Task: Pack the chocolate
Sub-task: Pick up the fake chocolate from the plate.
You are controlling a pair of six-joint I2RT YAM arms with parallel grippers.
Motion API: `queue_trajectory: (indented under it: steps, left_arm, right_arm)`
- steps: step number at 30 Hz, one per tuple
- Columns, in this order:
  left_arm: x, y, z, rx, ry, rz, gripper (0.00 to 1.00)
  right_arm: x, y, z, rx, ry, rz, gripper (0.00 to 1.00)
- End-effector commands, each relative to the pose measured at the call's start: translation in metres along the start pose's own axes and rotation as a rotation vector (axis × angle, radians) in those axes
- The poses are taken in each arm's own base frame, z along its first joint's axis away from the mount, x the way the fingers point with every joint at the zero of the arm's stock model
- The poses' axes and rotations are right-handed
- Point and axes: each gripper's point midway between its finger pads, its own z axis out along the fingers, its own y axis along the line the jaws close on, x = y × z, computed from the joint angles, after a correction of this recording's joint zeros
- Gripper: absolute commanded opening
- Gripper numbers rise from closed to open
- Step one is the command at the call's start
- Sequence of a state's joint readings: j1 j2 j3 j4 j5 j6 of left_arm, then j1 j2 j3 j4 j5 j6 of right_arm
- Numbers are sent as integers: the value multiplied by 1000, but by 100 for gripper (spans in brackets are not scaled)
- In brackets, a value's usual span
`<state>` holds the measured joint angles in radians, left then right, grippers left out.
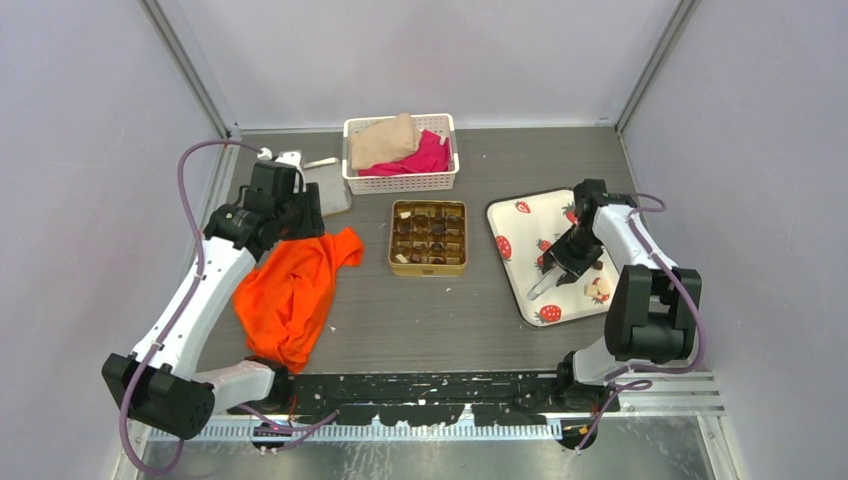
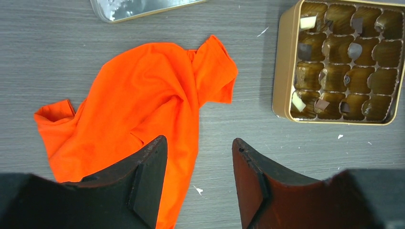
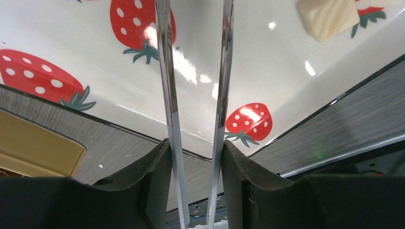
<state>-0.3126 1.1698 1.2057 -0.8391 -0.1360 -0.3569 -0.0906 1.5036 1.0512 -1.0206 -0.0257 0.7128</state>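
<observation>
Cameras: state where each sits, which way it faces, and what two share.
Top external: high behind the bases, looking down on the table; both arms show.
Left wrist: on the left arm, facing down at orange shirt and gold tin; open jaws show.
Right wrist: on the right arm, facing along metal tongs over the strawberry tray; jaws grip them.
Shared: the tin, top and left wrist.

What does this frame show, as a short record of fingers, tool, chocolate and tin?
Left fingers: open, empty, above crumpled orange cloth edge
Right fingers: part open around silver metal tongs, above white strawberry-print tray
Chocolate on tray: cream-white ridged piece visible
Gold square tin: some chocolate pieces in, many brown cups empty
</observation>
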Motion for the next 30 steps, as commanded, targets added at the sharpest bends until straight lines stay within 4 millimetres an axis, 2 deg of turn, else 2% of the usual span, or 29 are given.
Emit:
queue_trajectory:
  steps: [1, 14, 23, 26, 30]
  left_arm:
    - [-33, -4, -7, 2, -95, 7, 54]
    - [-45, -7, -9, -1, -102, 13, 54]
    - [-47, -6, -11, -3, -112, 12, 54]
    - [-49, -7, -12, -1, -115, 11, 54]
    - [-50, -8, -13, 5, -117, 7, 54]
  right_arm:
    - [-17, 11, -6, -25, -22, 9, 46]
    - [-33, 14, -5, 4, -24, 13, 44]
    - [-33, 13, 4, 13, -5, 2, 42]
    - [-36, 13, 1, 18, -18, -5, 36]
    - [-37, 14, -3, 17, -20, -20, 17]
